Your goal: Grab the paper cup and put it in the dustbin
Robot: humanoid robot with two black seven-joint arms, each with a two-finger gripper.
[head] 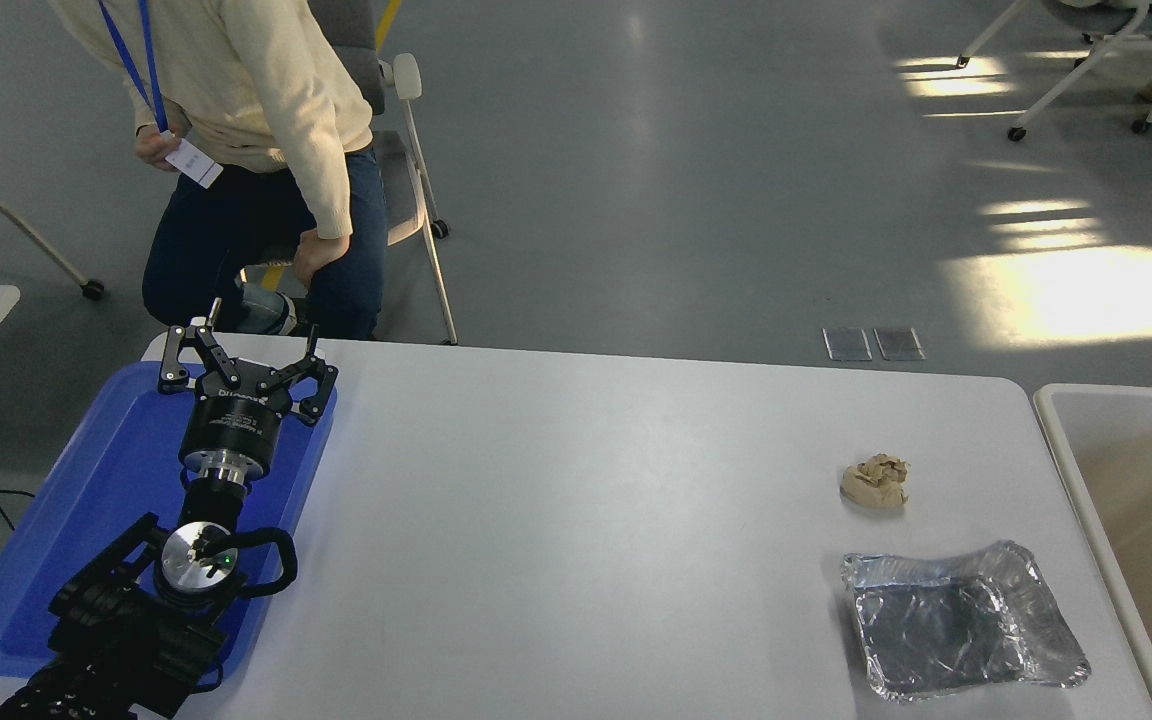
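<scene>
Left gripper [241, 365] is parked over the far end of a blue plastic tray [86, 500] at the table's left edge, fingers spread wide, holding nothing. Its black arm comes up from the lower left corner, forearm lying along the tray and pointing away from the camera toward the far table edge; a small green light shows on the round silver wrist joint. Right arm and its gripper are out of view.

Surface: white table [576, 520] with rounded far corners, matte, lightly reflective. Near its right side sits a crumpled tan paper ball [876, 482]; nearer the camera and close to it, not touching, lies a crinkled silver foil tray [966, 620], shallow and dented. Dustbin [1061, 440] stands just off the table's right edge, off-white rim, beige inside, only partly in frame; what shows of its interior is bare wall. Paper cup is not visible anywhere in this view, neither on the table nor in the visible part of the bin.

Room: grey glossy floor with bright sun patches at the right. A person [256, 150] in a cream sweater, dark trousers and a blue lanyard leans by a grey wheeled chair [406, 170] at the far left side of the table, one hand on a knee. More chair legs on castors show at the top right.
</scene>
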